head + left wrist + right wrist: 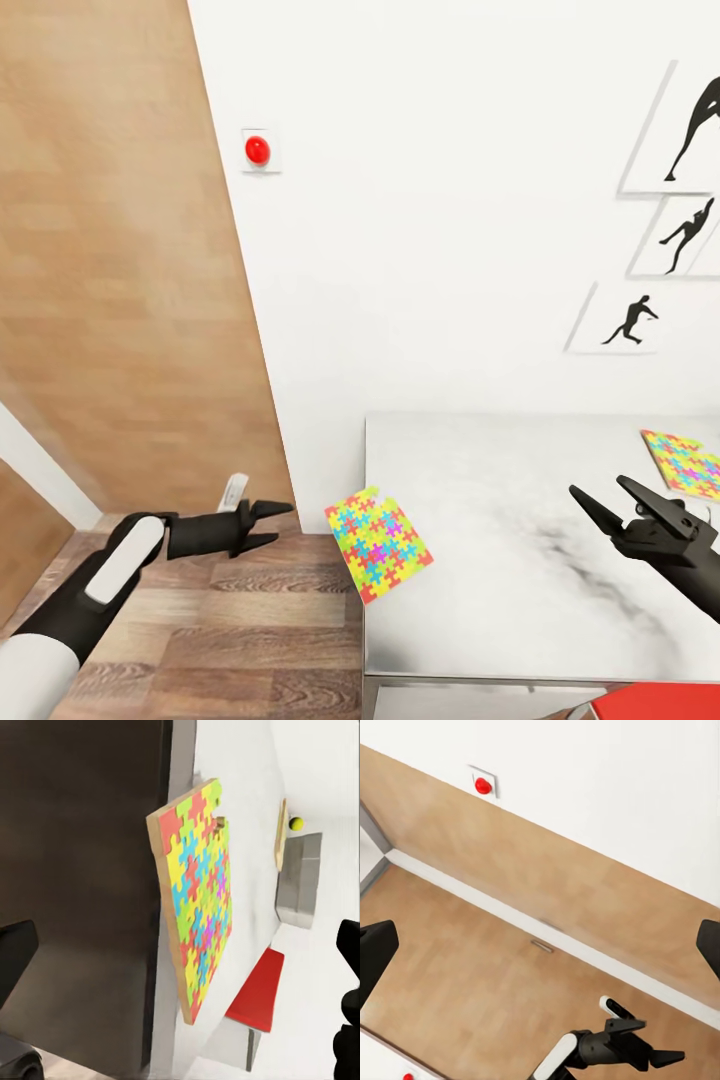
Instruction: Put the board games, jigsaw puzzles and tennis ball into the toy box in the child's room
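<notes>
Head view: a multicoloured jigsaw puzzle overhangs the left edge of the white marbled surface, tilted, its long axis running diagonally away from the left end effector, which hangs just beside it over the wood floor, fingers parted and empty. The right end effector hovers wide open above the surface, a second jigsaw puzzle lying flat just beyond it.

txt: none legible | labels/brands/nos: none | wall pics: silhouettes, no words
</notes>
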Controlling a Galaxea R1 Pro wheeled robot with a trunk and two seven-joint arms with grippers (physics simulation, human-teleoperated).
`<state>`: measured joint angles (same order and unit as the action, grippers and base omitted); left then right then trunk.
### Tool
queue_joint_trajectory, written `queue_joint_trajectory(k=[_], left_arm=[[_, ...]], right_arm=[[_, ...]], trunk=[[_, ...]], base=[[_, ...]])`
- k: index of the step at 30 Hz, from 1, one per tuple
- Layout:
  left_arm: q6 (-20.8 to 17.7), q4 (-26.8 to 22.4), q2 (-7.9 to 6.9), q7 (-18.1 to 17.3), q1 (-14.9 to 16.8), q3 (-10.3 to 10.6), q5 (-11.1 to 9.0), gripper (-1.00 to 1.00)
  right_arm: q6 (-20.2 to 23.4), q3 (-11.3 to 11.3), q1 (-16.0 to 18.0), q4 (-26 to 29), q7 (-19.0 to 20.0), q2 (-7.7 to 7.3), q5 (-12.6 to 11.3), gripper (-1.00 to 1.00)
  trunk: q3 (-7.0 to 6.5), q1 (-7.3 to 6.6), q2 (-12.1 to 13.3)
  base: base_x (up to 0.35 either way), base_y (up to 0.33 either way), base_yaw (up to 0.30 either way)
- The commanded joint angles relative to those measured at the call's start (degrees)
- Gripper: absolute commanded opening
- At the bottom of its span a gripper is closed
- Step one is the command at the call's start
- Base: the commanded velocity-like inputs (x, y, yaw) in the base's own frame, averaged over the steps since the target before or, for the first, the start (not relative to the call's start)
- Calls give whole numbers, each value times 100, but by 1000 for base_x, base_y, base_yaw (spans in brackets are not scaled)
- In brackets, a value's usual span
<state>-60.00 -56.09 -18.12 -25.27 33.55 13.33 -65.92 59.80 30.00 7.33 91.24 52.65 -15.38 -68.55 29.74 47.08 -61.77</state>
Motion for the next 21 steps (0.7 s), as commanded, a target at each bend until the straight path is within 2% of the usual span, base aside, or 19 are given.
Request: queue_joint_trajectory(k=[1,3,7,21], left_arm=[[0,2,-51,-153,11,70,43,100],[0,3,-127,-252,16,129,49,100],[0,2,-175,-303,19,159,52,100],[0,-28,-184,-314,20,179,67,100]], right_arm=[[20,5,3,-1,26,0,17,100],[20,6,-1,-1,26,0,16,100],[20,6,0,-1,26,-1,17,100],[20,2,-2,-1,26,2,14,100]], trunk=[[24,23,-45],[60,67,-125],[132,155,-286],[383,462,-847]], base=[[0,0,0],[0,0,0],[0,0,0],[0,0,0]])
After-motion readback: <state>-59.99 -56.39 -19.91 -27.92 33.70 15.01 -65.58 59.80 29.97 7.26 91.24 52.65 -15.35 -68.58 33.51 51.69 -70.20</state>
